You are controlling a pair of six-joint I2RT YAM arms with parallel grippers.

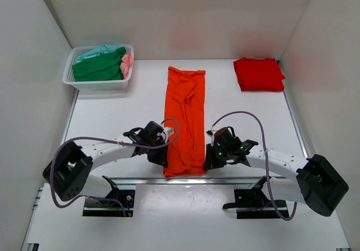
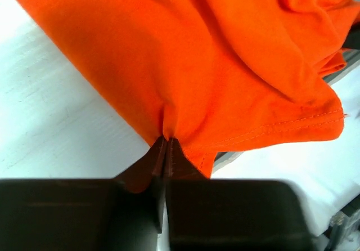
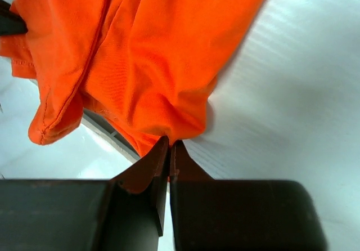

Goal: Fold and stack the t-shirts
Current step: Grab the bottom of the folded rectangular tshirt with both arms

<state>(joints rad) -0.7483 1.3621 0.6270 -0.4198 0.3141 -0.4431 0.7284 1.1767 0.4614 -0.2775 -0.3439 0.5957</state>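
1 folded: red t-shirt [image 1: 259, 74], far right of basket [image 1: 99, 85]. Right of basket, orange t-shirt [image 1: 185, 116] as a strip, near corners pinched in tightly closed left gripper [image 2: 166, 142] and right gripper [image 3: 170, 145]. Waiting inside basket: green, teal, pink tees [image 1: 100, 66].

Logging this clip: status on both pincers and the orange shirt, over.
Left pincer shut on orange t-shirt, left edge near hem. Right pincer shut on right edge. Red t-shirt, basket well aside.
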